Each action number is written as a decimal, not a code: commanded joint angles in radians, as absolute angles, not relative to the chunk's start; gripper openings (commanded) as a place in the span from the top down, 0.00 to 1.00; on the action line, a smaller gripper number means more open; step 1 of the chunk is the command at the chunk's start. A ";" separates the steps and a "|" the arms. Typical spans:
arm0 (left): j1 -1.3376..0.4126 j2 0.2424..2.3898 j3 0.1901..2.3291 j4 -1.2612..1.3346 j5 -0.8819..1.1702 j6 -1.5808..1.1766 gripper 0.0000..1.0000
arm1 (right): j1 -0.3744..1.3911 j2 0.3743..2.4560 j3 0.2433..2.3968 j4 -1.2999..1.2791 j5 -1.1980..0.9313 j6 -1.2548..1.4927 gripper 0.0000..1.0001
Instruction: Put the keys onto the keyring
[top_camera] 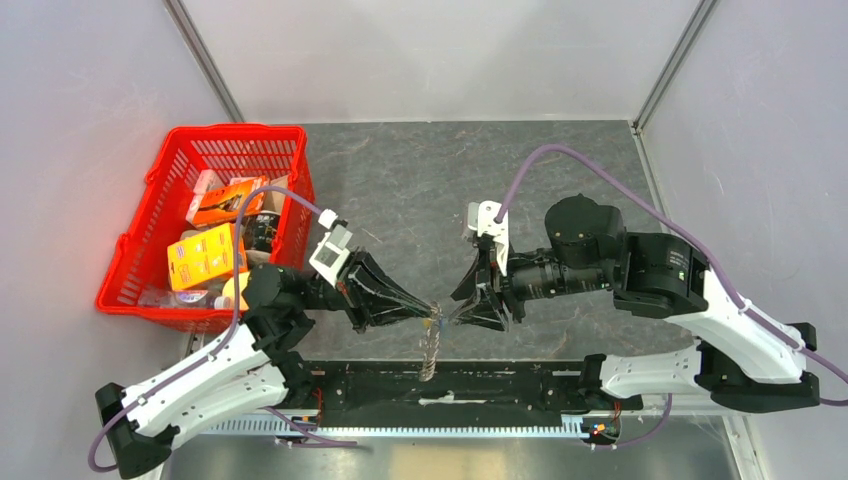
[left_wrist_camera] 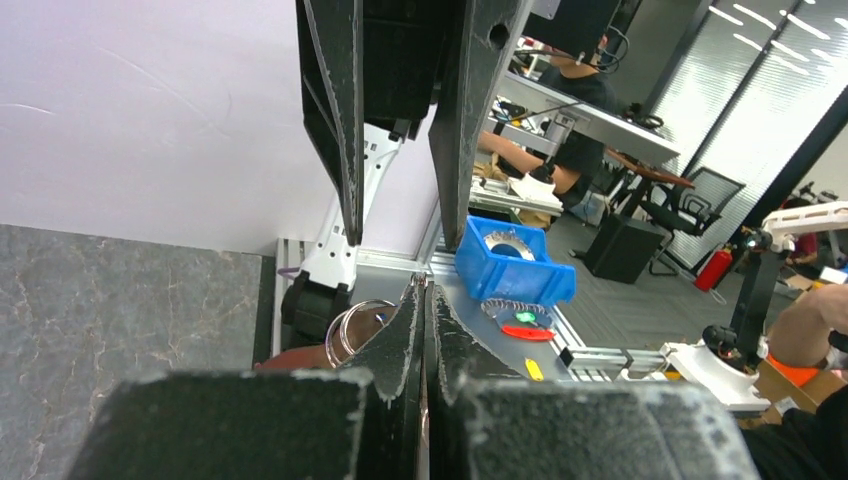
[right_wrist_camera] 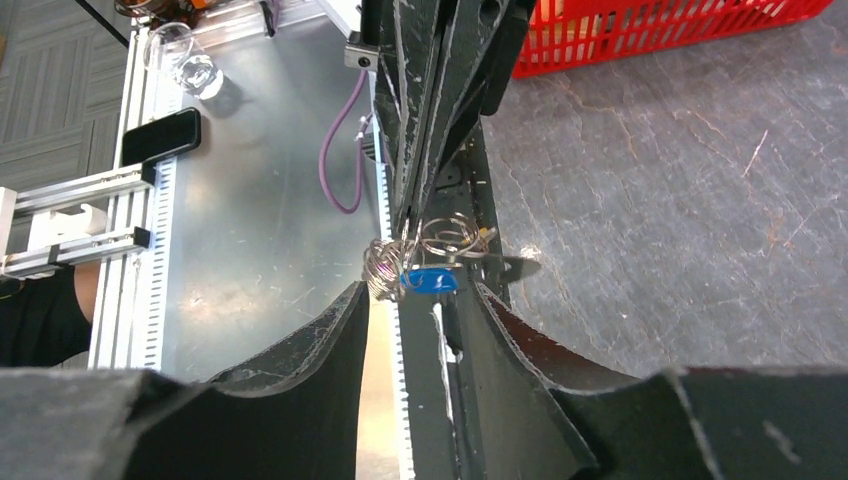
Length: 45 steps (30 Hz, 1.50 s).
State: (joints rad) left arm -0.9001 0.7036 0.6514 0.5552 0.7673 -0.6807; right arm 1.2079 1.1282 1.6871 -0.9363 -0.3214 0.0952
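Red basket (top_camera: 240, 150) of boxes (top_camera: 205, 256) stands well left of the keyring (top_camera: 432, 330).

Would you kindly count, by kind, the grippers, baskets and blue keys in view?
Grippers: 2, left gripper and right gripper
Basket: 1
Blue key: 1
Total: 4

Pretty sure I'm in a robotics lab tucked inside an open-plan office. My counter (top_camera: 420, 180) sits in a grey-walled cell with aluminium rails (right_wrist_camera: 80, 190). Beyond it there's someone (left_wrist_camera: 575, 90) at a desk (left_wrist_camera: 610, 125), an office chair (left_wrist_camera: 690, 205), a blue parts bin (left_wrist_camera: 515, 265) and another robot arm (left_wrist_camera: 805, 218).
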 commanded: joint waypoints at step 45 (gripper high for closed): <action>-0.904 0.715 0.427 1.170 0.433 -0.867 0.98 | 1.217 1.158 1.738 -0.916 -0.229 -0.296 0.49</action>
State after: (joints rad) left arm -0.9001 0.6872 0.4351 0.9768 0.4084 -0.8516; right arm 1.2137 1.1557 1.6897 -0.8989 -0.1883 -0.1902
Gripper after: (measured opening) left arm 0.029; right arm 0.476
